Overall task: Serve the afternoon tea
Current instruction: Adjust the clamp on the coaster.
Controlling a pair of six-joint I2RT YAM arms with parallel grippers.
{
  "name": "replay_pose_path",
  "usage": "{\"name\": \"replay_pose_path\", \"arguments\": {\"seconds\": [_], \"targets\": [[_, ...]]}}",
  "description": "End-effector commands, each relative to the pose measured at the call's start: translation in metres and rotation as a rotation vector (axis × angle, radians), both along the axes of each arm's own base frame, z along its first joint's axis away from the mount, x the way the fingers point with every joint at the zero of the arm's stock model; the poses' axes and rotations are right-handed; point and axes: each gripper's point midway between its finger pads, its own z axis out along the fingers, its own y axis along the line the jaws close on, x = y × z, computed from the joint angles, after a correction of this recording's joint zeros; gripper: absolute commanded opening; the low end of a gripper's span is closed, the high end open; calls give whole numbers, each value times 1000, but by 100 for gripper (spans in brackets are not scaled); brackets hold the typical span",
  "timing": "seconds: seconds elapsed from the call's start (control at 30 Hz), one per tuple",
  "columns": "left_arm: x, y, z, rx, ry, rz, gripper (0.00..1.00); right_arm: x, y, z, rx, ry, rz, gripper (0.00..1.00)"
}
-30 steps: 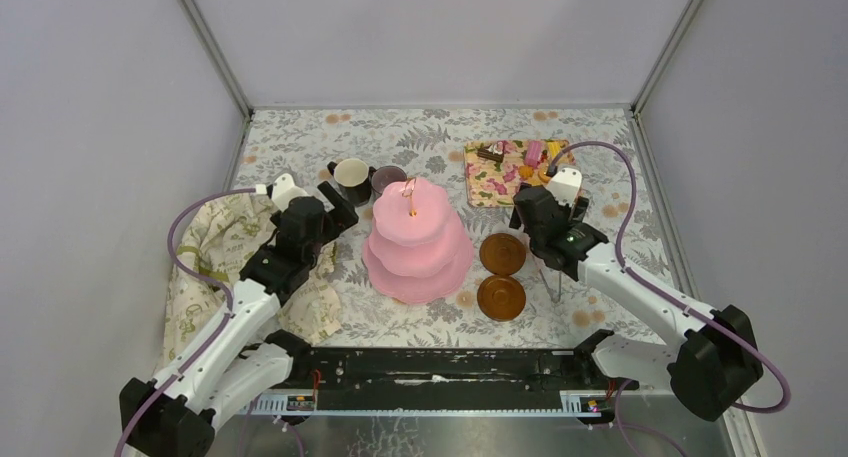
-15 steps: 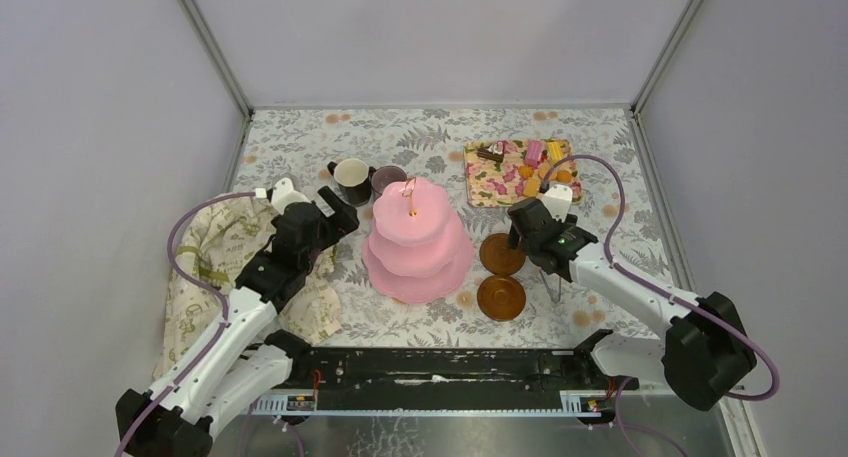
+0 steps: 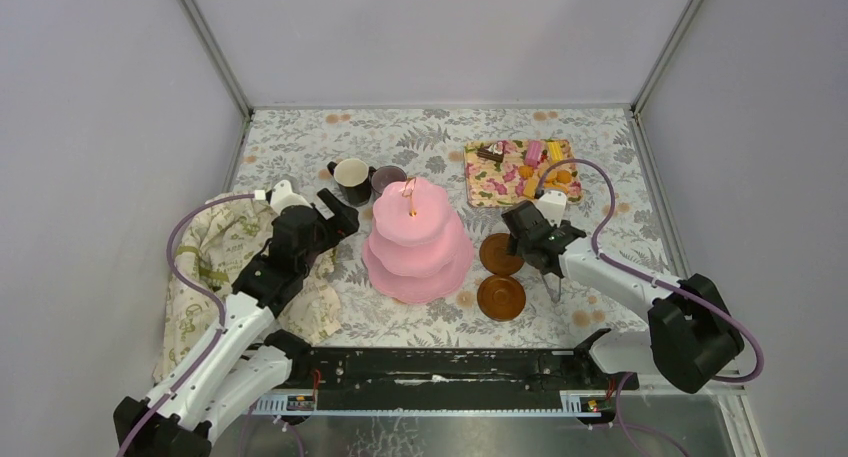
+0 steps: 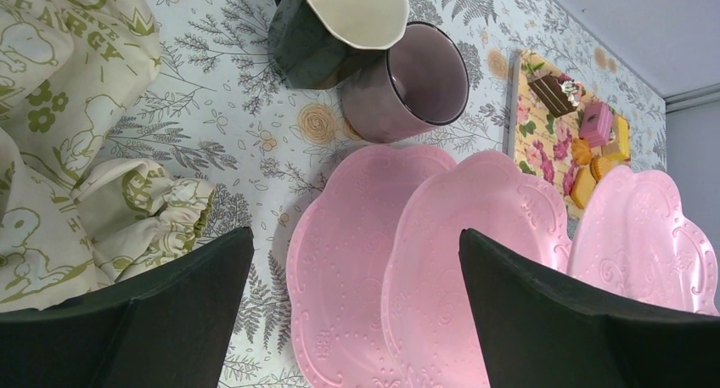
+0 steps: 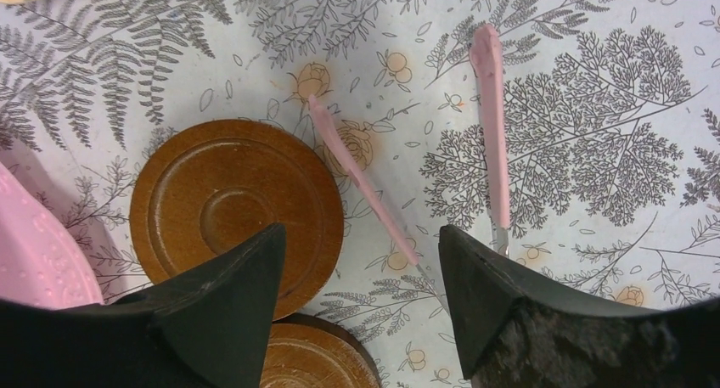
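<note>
Grey fern-print tabletop (image 3: 300, 142): pink three-tier cake stand (image 3: 417, 247) mid-frame, two dark mugs (image 3: 352, 180) upper left of it, two round brown saucers (image 3: 501, 297) right, floral rectangular tray (image 3: 492, 185) upper right, beige leaf-print cloth (image 3: 215, 247) far left.

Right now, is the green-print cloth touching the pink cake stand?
Apart. The left wrist view shows bare patterned table between the cloth and the bottom tier of the cake stand.
</note>
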Motion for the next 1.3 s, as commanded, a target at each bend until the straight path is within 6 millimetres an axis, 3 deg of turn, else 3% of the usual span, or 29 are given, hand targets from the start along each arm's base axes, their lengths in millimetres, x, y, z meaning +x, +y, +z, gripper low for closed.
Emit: {"name": "replay_pose_path", "arguments": {"seconds": [0.0,0.17,0.5,0.8,1.1,1.27], "targets": [[-4,-3,1,-7,0,-21,98,-3,-9,-9,4,15,-41,72],[-3,-4,-1,-7,9,-22,97,-1,-18,-21,67,41,-69,69],[-2,-4,0,-9,11,-19,96,-1,-17,-32,72,79,-48,68],[-1,-5,-2,-11,19,-16,96,-3,-23,-44,83,106,-66,59],[-2,-5,-1,-12,17,-18,96,-3,-23,-48,86,122,-72,44],[-2,-4,0,-10,10,-13,96,-3,-23,-48,87,123,-72,28]]}}
